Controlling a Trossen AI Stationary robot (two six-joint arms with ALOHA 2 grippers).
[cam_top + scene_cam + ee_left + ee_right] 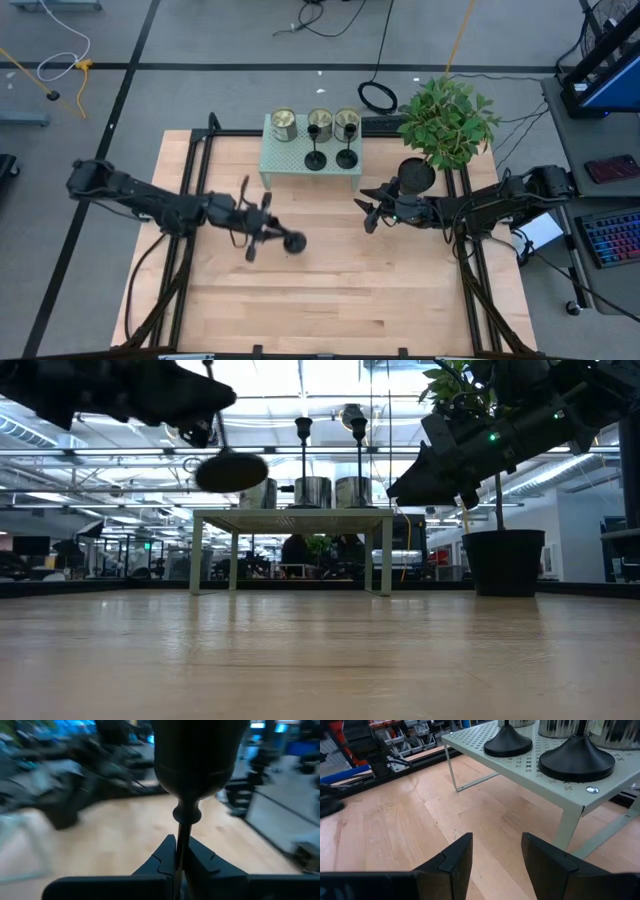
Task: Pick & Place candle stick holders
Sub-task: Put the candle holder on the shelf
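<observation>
Carrying one candle stick holder [291, 241] roughly upright by its thin stem, well off the shelf [272, 161], the clenched left gripper [262, 229] probably risks it pivoting loose; the right gripper [368, 212] waits released.

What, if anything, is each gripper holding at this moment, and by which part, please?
The left gripper holds a candle stick holder by its thin stem, lifted clear of the table. The right gripper is open and holds nothing.

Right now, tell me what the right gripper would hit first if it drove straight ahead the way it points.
Probably the bare table top: the open right gripper aims left of the pale green shelf's near leg, below the two candle stick holders standing on top. Depth is unclear.
</observation>
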